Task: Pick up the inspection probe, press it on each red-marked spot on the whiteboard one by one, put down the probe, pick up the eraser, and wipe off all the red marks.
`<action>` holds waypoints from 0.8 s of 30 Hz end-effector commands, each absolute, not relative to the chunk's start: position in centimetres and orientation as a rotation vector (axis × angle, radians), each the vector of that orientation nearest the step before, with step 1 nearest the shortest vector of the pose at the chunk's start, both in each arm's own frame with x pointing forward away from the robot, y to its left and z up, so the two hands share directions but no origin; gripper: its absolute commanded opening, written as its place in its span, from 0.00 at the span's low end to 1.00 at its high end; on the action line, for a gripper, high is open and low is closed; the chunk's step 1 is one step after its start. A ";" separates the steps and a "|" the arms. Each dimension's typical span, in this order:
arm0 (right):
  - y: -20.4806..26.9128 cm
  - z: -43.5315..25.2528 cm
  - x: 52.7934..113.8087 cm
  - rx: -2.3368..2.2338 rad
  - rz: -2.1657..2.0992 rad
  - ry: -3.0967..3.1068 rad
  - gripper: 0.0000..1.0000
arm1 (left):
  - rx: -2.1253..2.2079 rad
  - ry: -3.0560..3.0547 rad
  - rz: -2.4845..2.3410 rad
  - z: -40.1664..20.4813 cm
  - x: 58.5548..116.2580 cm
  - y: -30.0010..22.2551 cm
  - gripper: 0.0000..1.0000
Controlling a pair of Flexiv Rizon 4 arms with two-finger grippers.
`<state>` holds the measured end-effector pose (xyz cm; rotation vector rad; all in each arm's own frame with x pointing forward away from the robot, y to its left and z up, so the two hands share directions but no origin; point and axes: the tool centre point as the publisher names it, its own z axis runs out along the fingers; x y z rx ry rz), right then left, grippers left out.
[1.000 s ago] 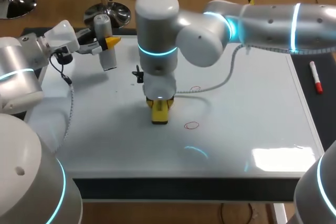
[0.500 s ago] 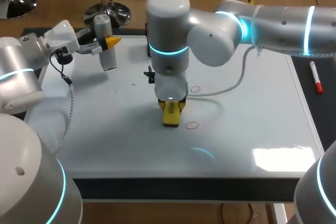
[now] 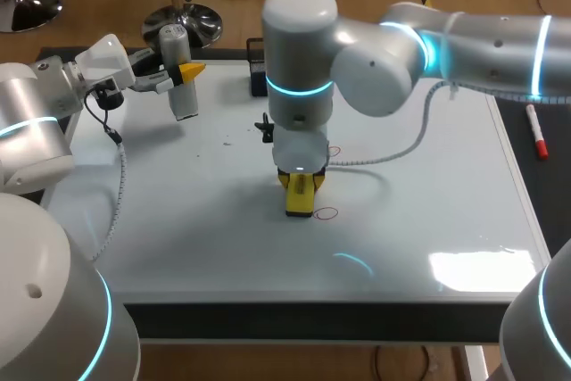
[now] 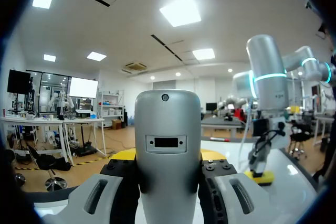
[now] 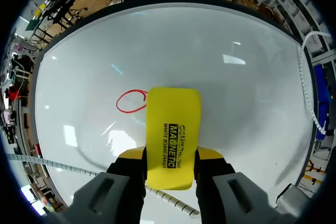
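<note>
1. The right gripper (image 5: 170, 157) pinches the yellow eraser (image 5: 173, 129) from two sides. It holds it low on the whiteboard (image 3: 428, 211), around the middle, and the eraser seems to rest on the surface. The nearer red mark (image 5: 131, 101) lies just beside the eraser's edge, on its right in the scene, and is not yet wiped. If the stroke goes a little off to one side, it may pass along the ring and leave a part of it.
2. A second red mark (image 3: 335, 151) lies farther away, partly hidden by the right arm. It could be missed.
3. The fingers hold only the rear part of the eraser. A hard push down may tilt it or make it slide in the grip, so that only one edge wipes and red streaks remain.
4. The white cable (image 3: 393, 156) of the right arm hangs low near the far mark. It could drag through the ink and smear it.
5. The left gripper (image 3: 183, 71) is clamped on the inspection probe (image 4: 168, 145), up in the air over the far left part of the board and well apart from the eraser. The probe is not laid down as the task asks. If the hold loosens, it may fall on the board.
</note>
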<state>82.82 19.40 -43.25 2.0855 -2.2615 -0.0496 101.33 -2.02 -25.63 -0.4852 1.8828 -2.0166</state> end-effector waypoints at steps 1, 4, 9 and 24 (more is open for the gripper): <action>19.5 -43.1 83.2 2.094 -0.079 -2.243 0.00 | -0.485 1.883 -2.017 -25.6 101.4 -2.0 0.00; 19.9 -41.8 83.7 2.105 -0.112 -2.238 0.00 | -0.485 1.883 -2.017 -25.6 101.4 -2.0 0.00; 20.5 -40.6 84.8 2.125 -0.110 -2.240 0.00 | -0.485 1.883 -2.017 -25.6 101.4 -2.0 0.00; 18.3 -39.0 89.8 2.102 -0.085 -2.315 0.00 | -0.485 1.883 -2.017 -25.6 101.4 -2.0 0.00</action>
